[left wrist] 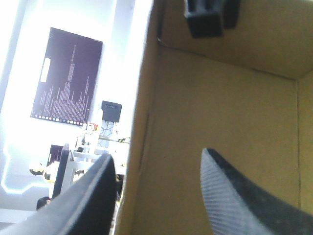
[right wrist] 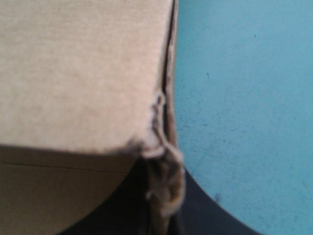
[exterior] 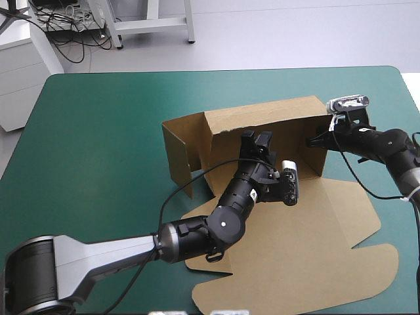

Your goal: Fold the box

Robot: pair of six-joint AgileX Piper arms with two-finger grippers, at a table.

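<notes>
The box (exterior: 289, 115) stands centrally on the tabletop (exterior: 98, 131), long axis along the far edge; your left pincer (exterior: 256, 139), fingers apart, is at the front edge of its top flap, while your right pincer (exterior: 319, 140) is clamped on its right-hand wall.

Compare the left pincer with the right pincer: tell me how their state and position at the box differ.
The left pincer is open, the top flap's front edge between its spread fingers; the right pincer is shut on the box, board pinched between its fingers. The left pincer reaches in over the flat sheet; the right pincer sits at the right-hand wall. Both are black and at the box.
</notes>
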